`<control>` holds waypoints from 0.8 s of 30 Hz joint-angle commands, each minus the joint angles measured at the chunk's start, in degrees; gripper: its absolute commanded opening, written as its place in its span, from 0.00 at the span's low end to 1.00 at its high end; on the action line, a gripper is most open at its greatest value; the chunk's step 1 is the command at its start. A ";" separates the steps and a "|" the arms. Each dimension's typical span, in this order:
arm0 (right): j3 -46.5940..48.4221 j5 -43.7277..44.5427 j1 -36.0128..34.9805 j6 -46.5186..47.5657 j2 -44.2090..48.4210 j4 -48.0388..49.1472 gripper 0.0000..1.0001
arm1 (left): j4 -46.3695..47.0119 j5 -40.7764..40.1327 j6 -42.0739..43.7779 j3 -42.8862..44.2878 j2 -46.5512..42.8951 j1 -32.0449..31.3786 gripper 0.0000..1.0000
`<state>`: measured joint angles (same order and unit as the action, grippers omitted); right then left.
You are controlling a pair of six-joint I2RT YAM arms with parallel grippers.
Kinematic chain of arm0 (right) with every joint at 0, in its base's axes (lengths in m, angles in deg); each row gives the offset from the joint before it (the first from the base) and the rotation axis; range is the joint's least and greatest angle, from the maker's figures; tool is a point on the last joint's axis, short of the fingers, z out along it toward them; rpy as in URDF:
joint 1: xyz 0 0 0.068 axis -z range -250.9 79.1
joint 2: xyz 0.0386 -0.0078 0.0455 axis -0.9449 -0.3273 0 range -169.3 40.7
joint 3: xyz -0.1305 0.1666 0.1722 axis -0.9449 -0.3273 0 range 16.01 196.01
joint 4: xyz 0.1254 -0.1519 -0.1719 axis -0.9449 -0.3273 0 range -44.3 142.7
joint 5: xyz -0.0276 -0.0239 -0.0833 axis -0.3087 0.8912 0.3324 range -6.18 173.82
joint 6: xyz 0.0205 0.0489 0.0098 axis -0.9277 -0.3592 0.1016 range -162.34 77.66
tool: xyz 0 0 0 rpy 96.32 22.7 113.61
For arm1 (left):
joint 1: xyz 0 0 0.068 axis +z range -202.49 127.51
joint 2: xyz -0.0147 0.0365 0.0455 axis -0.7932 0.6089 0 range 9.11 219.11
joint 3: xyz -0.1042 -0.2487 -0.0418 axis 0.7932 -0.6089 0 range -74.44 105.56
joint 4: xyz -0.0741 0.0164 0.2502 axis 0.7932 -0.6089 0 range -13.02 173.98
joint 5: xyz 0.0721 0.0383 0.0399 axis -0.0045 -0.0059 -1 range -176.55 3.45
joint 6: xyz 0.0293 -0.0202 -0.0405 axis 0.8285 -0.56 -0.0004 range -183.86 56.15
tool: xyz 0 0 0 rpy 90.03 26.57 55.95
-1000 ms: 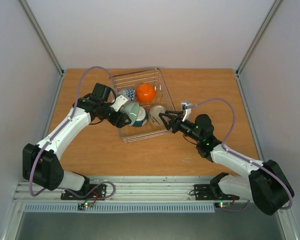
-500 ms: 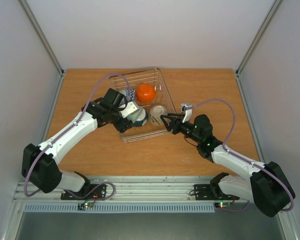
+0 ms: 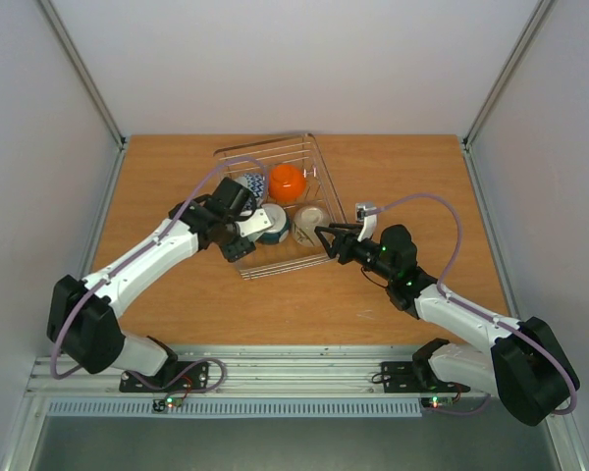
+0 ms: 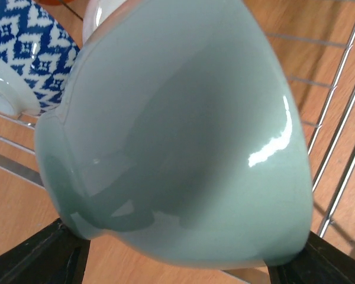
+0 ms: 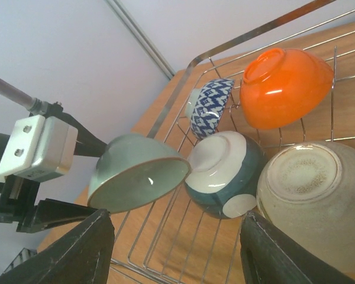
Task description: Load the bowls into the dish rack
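My left gripper (image 3: pixel 249 234) is shut on a pale green bowl (image 3: pixel 264 224), held tilted over the near left part of the dish rack (image 3: pixel 265 144). In the left wrist view that bowl (image 4: pixel 177 130) fills the frame between my fingers (image 4: pixel 41 254). In the right wrist view it (image 5: pixel 136 171) hangs just above the rack wires, touching or nearly touching the teal-banded white bowl (image 5: pixel 225 171). The orange bowl (image 3: pixel 287 183), blue-patterned bowl (image 3: pixel 250 184) and beige bowl (image 3: pixel 311 222) lie in the rack. My right gripper (image 3: pixel 324 240) is open and empty at the rack's near right side.
The rack sits askew on the wooden table (image 3: pixel 402 186), between white side walls. The left arm's cable (image 3: pixel 191 196) loops over the rack's left edge. The rack's raised wire rim (image 5: pixel 254 32) lies beyond the bowls.
My left arm has turned the pale green bowl nearly in place over the rack, beside the teal-banded bowl. The right arm has hardly moved.
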<state>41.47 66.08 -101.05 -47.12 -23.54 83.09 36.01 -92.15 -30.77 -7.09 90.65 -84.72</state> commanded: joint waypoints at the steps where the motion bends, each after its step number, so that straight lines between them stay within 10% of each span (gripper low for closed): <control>1: 0.04 0.34 0.27 0.30 0.21 0.79 0.59 | 0.17 -5.97 3.93 0.47 1.28 -0.22 0.01; 24: -1.35 0.87 0.31 0.20 2.10 1.12 0.58 | -3.11 -20.10 10.64 -2.36 8.21 -9.83 0.00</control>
<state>40.90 66.12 -101.05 -47.18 -22.65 83.11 36.30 -112.15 -22.99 -7.20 95.87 -92.72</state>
